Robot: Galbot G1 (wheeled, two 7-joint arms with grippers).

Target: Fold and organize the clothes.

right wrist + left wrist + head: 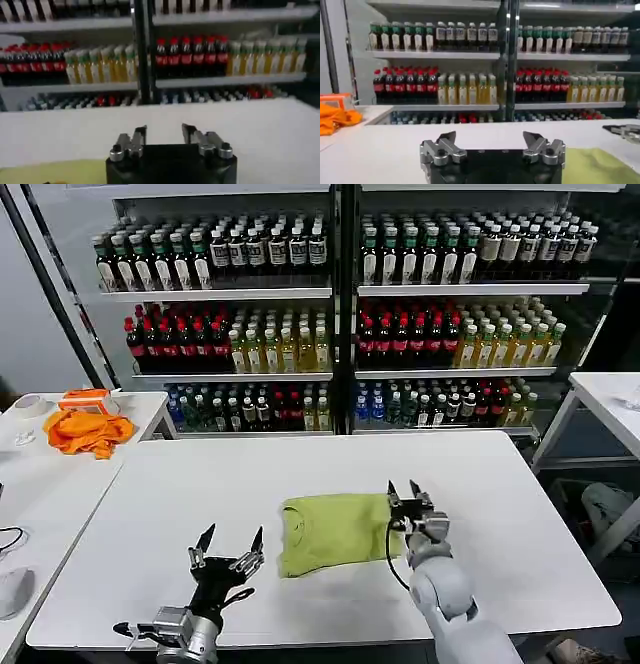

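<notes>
Left tool (231, 545): we saw it at the near edge of the worktop, on the robot's left, fingers spread wide with nothing between them; it stood clear of the shirt.

Right tool (404, 487): we found it at the shirt's right edge, fingers parted in a moderate gap and, in its own wrist view (164, 131), empty; from the head view we could not tell whether it touched the fabric.

T-shirt (335, 531): it lay flat near the middle of the worktop, between the two tools, folded into a compact lime-green rectangle. Its long axis ran left to right, and the round ribbed collar pointed toward the robot's left. We also saw a corner of it in the left wrist view (600, 162).

Worktop (300, 474): white and smooth, carrying the shirt.

Side table (40, 464): it stood to the robot's left, with a crumpled orange cloth (88, 431) at its far end, well apart from the shirt.

Far room: we saw a glass-fronted cooler (340, 314) behind the worktop, its shelves packed with rows of bottles, dark, red, yellow and green.
</notes>
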